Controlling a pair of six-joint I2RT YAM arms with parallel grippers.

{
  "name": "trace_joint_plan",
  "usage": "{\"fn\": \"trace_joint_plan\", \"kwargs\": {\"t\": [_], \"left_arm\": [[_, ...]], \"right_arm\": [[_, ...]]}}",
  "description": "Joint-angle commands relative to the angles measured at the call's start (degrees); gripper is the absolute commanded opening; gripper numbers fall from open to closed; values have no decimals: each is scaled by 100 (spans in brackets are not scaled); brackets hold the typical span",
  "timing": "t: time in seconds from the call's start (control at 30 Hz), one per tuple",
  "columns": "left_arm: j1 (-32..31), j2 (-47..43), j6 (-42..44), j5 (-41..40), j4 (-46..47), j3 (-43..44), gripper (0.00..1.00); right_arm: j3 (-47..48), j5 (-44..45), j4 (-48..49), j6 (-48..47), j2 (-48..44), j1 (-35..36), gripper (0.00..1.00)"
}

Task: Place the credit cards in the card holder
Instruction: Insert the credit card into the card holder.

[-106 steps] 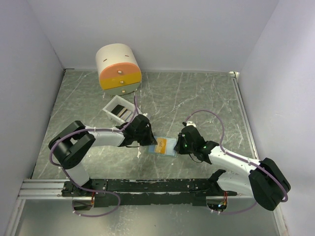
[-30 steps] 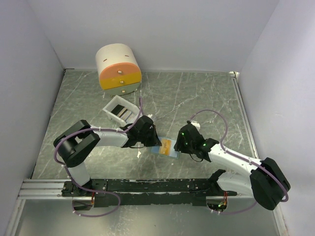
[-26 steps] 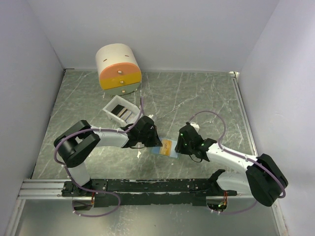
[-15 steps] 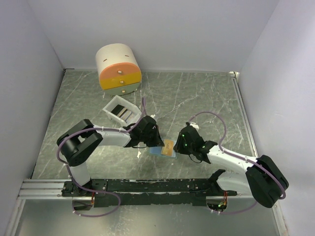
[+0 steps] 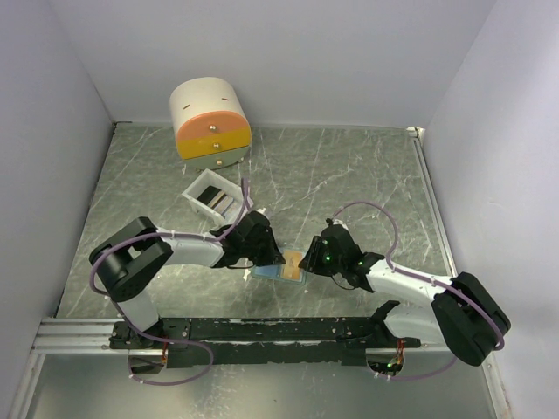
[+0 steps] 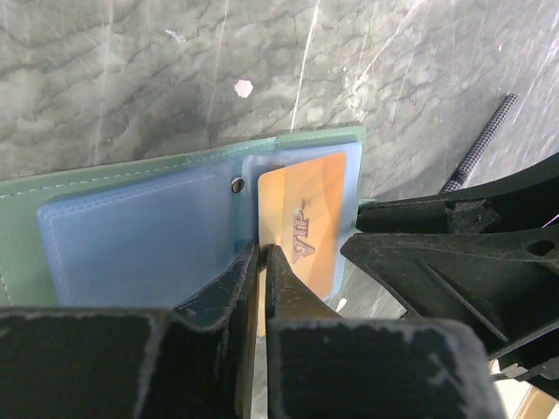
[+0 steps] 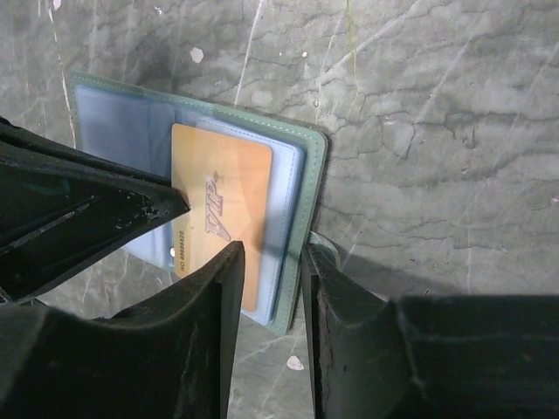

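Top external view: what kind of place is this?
Probably a lab robot test cell: plain pale walls box in a marbled tabletop, a metal mounting rail edges it, and the drawer cylinder looks like a staged prop.

orange card [image 7: 218, 205] (vip) on open holder [image 7: 286, 196]

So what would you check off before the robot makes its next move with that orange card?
1. Card holder lying open: ok.
2. Orange VIP card fully in its pocket: not ok, it looks only part-way in.
3. Left claw pressing on the card: ok.
4. Right claw steadying the holder: cannot tell; its jaws stand apart at the holder's edge.
5. More cards waiting in the white box: cannot tell.
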Motion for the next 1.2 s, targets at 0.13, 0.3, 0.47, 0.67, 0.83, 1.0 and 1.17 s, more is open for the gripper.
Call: {"fn": "trace_joint_plan", "kwargs": {"t": [0.13, 0.3, 0.47, 0.67, 0.83, 1.0, 1.17], "left_arm": [[-71, -271, -76, 209, 360, -174, 26], [-70, -292, -29, 291, 515, -174, 22], [-71, -117, -40, 437, 612, -163, 17], [-86, -16, -57, 543, 723, -135, 10], [-106, -24, -27, 471, 539, -74, 10], [-109, -280, 195, 280, 113, 87, 30], [-111, -609, 486, 14, -375, 262, 47]], "right_arm": [[-117, -156, 117, -244, -86, 35, 32], [-174, -134, 187, -318, -192, 31, 30], [-233, -80, 293, -354, -228, 34, 29], [-139, -32, 337, -472, -76, 31, 27], [2, -10, 340, -584, 88, 31, 24], [104, 97, 137, -595, -55, 34, 24], [129, 172, 0, -590, -294, 36, 26]]}}
